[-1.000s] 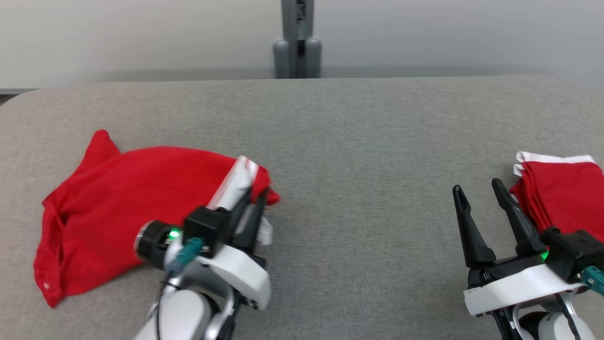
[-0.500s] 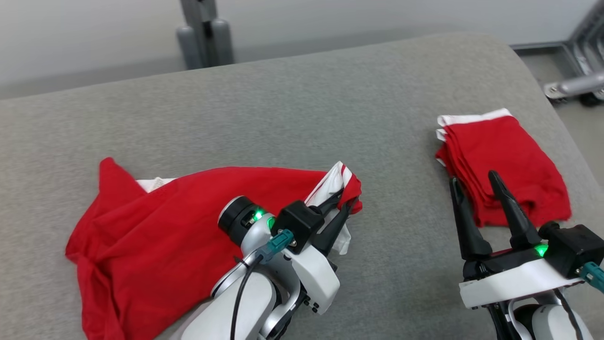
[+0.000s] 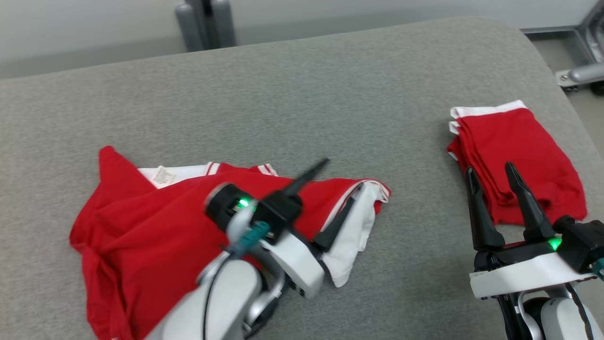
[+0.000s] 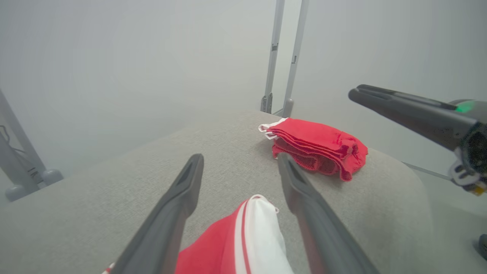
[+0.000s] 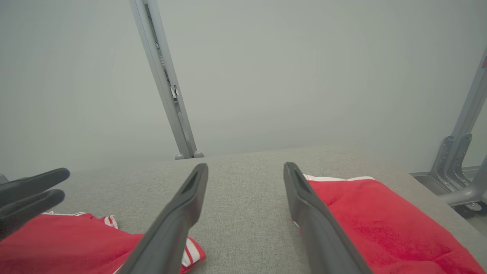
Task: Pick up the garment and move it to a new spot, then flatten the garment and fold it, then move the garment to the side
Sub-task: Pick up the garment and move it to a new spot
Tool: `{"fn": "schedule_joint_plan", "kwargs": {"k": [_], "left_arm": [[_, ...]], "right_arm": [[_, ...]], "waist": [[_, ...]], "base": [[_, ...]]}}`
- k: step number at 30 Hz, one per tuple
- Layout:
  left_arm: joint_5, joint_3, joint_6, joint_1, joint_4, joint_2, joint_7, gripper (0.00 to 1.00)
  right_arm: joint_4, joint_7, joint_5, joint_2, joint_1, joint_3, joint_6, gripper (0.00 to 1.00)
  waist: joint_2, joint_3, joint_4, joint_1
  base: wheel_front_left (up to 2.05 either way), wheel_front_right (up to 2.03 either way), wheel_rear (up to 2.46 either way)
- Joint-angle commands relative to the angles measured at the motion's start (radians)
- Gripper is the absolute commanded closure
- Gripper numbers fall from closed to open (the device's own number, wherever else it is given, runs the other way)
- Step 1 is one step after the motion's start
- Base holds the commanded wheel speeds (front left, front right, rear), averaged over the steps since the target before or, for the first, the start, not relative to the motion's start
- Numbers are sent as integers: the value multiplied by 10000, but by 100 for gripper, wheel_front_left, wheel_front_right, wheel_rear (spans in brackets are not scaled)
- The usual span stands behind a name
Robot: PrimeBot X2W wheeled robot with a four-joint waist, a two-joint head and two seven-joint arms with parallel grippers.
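A crumpled red garment (image 3: 141, 226) with white trim lies on the left half of the grey padded table (image 3: 306, 94). Its white-edged end (image 4: 258, 236) rests on the cloth just below my left gripper (image 3: 343, 174), which hangs open over that end with nothing between its fingers. In the left wrist view the left gripper (image 4: 240, 160) straddles the white edge without touching it. My right gripper (image 3: 490, 169) stands open and empty at the lower right, close to a folded red stack (image 3: 519, 151). From the right wrist, the right gripper (image 5: 245, 167) has the garment (image 5: 57, 243) to its left.
The folded red stack (image 4: 315, 148) sits near the table's rounded right end, beyond which the floor and a metal frame (image 3: 585, 71) show. A grey stand post (image 3: 205, 23) rises behind the far edge. Bare grey table lies between the two red piles.
The head camera has turned right. My left gripper, shut on the garment's white-trimmed end before, has opened and let it drop flat on the table. The right gripper stays open.
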Motion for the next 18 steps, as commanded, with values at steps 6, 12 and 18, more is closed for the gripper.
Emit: {"fn": "schedule_joint_plan", "kwargs": {"k": [6,12,18], "left_arm": [[-279,1447,1070,93,-556,659,-736,0],[-775,3035,1860,418,-654,1163,-1450,0],[-1047,4369,2198,1081,-688,1652,-1754,0]], "right_arm": [[-227,165,-250,-44,-88,-143,3,0],[-269,332,-412,-47,45,-180,3,0],[-236,471,-473,-50,160,-164,3,0]], "waist": [[0,-281,855,0],[0,-598,1377,0],[0,-929,1626,0]], "base": [[0,0,0],[0,0,0],[0,0,0]]}}
